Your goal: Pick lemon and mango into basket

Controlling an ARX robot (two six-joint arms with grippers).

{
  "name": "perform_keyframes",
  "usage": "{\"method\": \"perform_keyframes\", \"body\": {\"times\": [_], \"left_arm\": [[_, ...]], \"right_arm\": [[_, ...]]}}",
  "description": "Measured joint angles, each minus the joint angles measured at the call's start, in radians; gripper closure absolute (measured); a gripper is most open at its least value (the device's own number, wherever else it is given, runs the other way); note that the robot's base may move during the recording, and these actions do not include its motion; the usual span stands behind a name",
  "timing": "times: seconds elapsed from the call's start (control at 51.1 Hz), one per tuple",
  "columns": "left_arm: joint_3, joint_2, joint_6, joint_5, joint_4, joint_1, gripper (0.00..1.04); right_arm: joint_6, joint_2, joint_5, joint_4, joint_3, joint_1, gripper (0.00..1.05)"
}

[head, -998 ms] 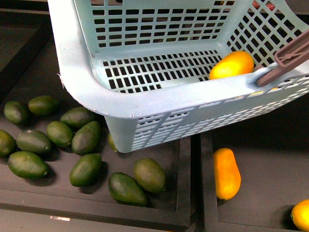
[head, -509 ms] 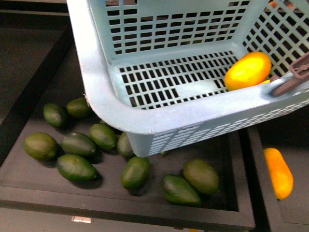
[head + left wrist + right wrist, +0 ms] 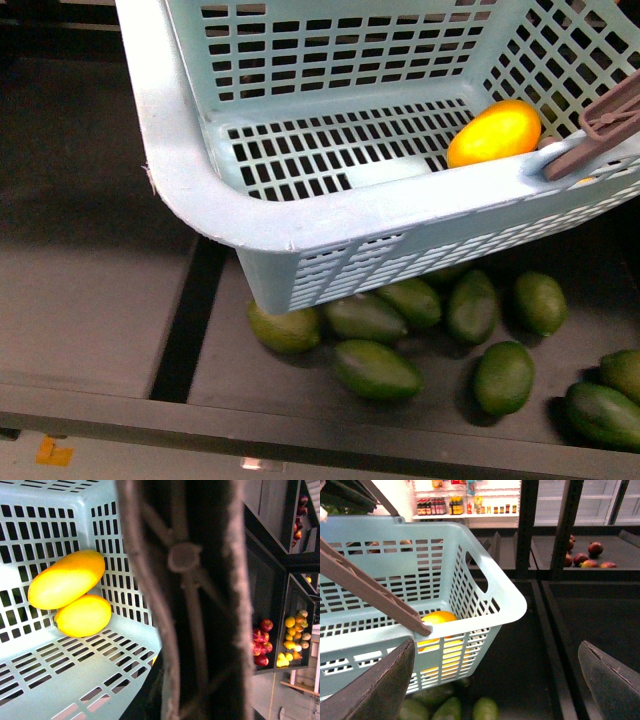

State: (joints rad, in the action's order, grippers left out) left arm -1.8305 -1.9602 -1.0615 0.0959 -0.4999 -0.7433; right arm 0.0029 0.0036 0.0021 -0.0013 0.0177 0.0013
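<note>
The pale blue-green basket (image 3: pixel 300 215) hangs tilted above the trays. In the left wrist view the elongated mango (image 3: pixel 66 579) and the rounder lemon (image 3: pixel 83 615) lie side by side, touching, on the slotted floor of the basket (image 3: pixel 45 670). My left gripper is shut on the basket's brownish handle (image 3: pixel 190 600), which fills that view and hides the fingers. The front view shows one orange-yellow fruit (image 3: pixel 494 132) in the basket's corner; which of the two it is I cannot tell. My right gripper (image 3: pixel 495 680) stands open beside the basket (image 3: pixel 485 592), with nothing between its fingers.
Several dark green oval fruits (image 3: pixel 440 330) lie in a black tray under the basket. A black divider (image 3: pixel 185 320) separates that tray from the one on the left. Red apples (image 3: pixel 582 557) sit on a far shelf. Dark shelf posts (image 3: pixel 526 530) stand behind the basket.
The front view has swung left: the green fruits now sit at the lower right and the loose orange fruit on the right tray is out of view. The basket stays held with fruit inside.
</note>
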Motion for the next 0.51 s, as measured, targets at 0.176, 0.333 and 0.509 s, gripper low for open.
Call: {"method": "perform_keyframes", "body": {"times": [0.176,0.333,0.509], "left_arm": [[0.0,0.0,-0.002,0.007,0.0,-0.002,1.0],[0.0,0.0,0.0,0.001,0.0,-0.002,1.0],[0.0,0.0,0.002,-0.006,0.0,0.002,1.0]], "right_arm": [[0.0,0.0,-0.002,0.0,0.0,0.0,0.09],[0.0,0.002,0.001,0.0,0.0,0.0,0.09],[0.0,0.0,-0.006,-0.001,0.0,0.0,0.09]]}}
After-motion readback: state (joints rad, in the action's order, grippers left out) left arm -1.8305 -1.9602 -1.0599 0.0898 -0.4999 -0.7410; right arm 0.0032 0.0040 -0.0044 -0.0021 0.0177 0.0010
